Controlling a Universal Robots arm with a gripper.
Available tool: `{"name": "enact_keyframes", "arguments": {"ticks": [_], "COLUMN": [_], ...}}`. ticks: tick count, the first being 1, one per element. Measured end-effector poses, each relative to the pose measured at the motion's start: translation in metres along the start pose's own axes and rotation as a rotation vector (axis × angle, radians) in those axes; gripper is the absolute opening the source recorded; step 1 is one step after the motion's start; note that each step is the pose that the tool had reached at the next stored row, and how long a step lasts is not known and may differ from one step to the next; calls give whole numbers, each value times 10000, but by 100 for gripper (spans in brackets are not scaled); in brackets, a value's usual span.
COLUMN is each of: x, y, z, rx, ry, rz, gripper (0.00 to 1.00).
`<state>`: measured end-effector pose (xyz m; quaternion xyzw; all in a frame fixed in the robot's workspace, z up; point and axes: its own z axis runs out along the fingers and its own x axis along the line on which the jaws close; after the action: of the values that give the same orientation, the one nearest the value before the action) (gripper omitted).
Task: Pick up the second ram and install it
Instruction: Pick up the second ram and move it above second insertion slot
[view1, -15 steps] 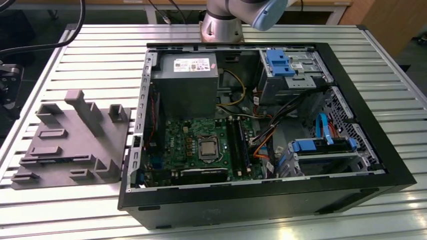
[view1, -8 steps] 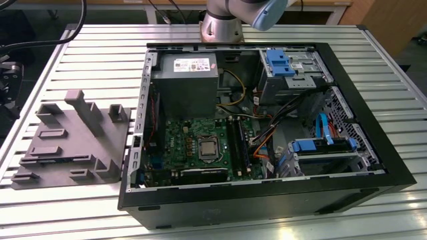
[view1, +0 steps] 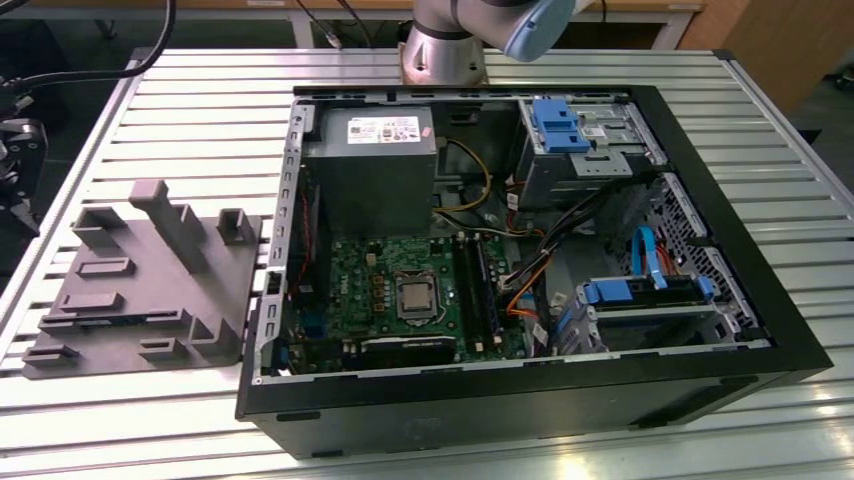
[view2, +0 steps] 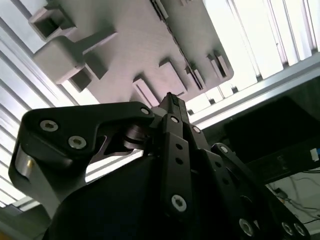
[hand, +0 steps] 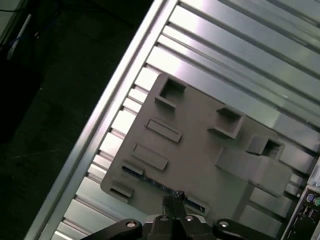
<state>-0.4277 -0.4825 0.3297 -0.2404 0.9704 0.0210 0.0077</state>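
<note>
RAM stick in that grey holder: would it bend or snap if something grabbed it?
Probably stiff: the RAM stick shows as a thin, straight board edge. It is likely light, being so slim against the grey holder. It sits narrowly in a slot, so it could tip once lifted free.

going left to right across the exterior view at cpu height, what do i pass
grey parts holder → cpu → orange cables → blue drive bracket

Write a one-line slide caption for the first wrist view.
Gripper over the grey tray on the slatted table, nearest the ram stick lying in a slot by the tray's edge.
</note>
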Motion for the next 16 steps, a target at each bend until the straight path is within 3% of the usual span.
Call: {"name": "enact_keyframes", "arguments": {"ticks": [16], "x": [0], "y": [0], "z": [11], "rx": [-72], "ry": [106], "rz": [-2883], "gripper": [11]}}
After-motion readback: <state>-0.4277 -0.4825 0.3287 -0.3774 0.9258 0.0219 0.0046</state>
